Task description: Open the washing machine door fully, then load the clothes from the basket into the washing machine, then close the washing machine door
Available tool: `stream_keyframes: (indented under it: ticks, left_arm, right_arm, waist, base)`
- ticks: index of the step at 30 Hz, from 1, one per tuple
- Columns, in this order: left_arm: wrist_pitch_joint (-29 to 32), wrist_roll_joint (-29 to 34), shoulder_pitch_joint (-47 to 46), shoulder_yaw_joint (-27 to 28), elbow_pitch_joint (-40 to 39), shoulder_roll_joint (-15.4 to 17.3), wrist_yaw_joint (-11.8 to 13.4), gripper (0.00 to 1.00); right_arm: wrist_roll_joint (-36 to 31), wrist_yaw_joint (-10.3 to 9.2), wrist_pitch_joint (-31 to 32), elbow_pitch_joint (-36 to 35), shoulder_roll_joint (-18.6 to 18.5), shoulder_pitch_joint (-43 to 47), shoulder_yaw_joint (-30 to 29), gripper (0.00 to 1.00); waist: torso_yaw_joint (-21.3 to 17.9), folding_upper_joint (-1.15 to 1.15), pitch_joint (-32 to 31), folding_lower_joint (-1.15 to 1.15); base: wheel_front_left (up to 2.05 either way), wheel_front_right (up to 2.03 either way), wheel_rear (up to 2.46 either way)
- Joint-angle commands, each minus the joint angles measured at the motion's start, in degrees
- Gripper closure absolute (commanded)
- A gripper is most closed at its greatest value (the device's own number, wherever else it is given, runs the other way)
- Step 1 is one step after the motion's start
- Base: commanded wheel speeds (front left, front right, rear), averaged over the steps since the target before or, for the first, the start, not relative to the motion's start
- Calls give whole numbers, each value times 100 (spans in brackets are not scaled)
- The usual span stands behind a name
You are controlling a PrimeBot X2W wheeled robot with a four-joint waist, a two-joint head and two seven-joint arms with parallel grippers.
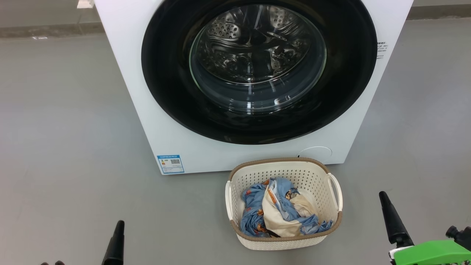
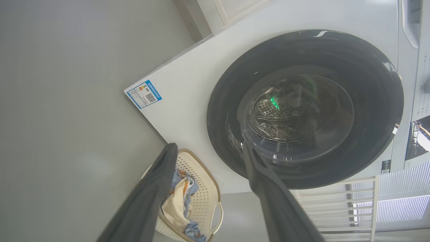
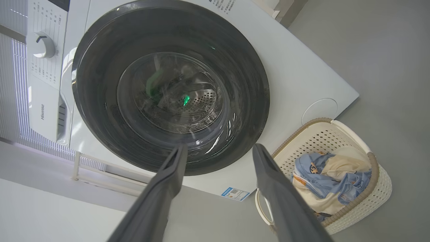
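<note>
The white washing machine stands ahead on the grey floor. Its round black washing machine door with the glass bowl window lies flat against the front. In front of it, slightly right, sits the cream basket, holding the clothes, a bundle of light-blue printed fabric and cream cloth. My left gripper is open and empty, held back from the door, with the basket beyond its one finger. My right gripper is also open and empty, with the basket to its left.
A blue energy label and a round service flap mark the washer's lower front. The control panel with a dial sits along its top. One dark finger rises at lower left, another at lower right. Grey floor surrounds everything.
</note>
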Motion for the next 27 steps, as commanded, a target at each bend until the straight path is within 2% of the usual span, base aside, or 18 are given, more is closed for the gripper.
stream_keyframes:
  ticks: [1, 13, 27]
  left_arm:
    - [-61, 178, -43, 66, -198, 100, 5, 0]
    - [-263, 1417, 35, -7, -340, 120, 256, 0]
    - [-483, 2468, 133, -53, -420, 142, 361, 0]
  right_arm:
    - [-190, 4, -56, -203, -98, -40, 92, 0]
    - [-1337, 5, -256, -335, -300, -31, 328, 0]
    - [-2354, 6, -474, -338, -419, 59, 465, 0]
  waist:
    - [-2, 0, 2, -1]
    - [-35, 0, 10, -1]
    - [-59, 0, 24, -1]
  base:
    - [0, 0, 0]
    - [0, 0, 0]
    - [0, 0, 0]
